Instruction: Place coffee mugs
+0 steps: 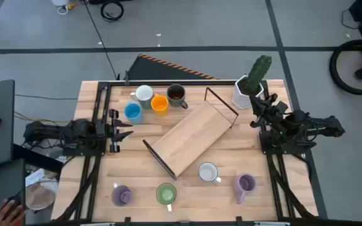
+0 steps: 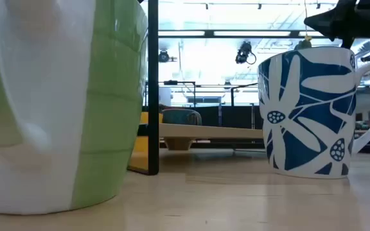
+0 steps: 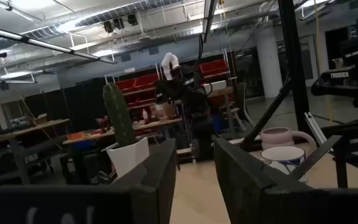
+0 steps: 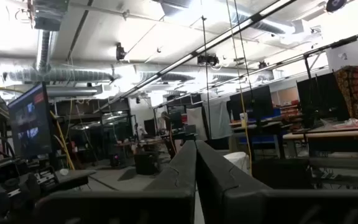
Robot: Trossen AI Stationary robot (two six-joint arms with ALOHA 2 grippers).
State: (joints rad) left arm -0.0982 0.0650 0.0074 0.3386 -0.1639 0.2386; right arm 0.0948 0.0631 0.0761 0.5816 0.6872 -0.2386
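While both arms sit pulled back at the sides of the counter [image 1: 187,207], you have nothing in either tool. Your left tool [image 1: 126,129] rests at the left edge, its fingers [image 3: 160,177] parted by a narrow gap and pointing across the wood with no mug between them. Your right tool [image 1: 257,105] is at the right edge near the back, beside the white pot with the green cactus [image 1: 251,81], and its fingers [image 4: 185,168] are pressed together on nothing. Look at where the mugs stand: four are grouped at the back left of the counter, a white mug [image 1: 144,93], a blue mug [image 1: 132,112], an orange mug [image 1: 159,104] and a dark brown mug [image 1: 176,94], all close to one another. Along the near edge you have a purple mug [image 1: 122,195], a green mug [image 1: 166,193], a second white mug [image 1: 208,172] and a second purple mug [image 1: 245,184], spaced apart in a loose row. Between the two groups a wooden shelf board [image 1: 192,136] on black metal frames lies diagonally across the middle. From counter height the green mug [image 2: 63,102] fills the near left and a white mug with a blue floral pattern [image 2: 310,112] stands upright to its right.
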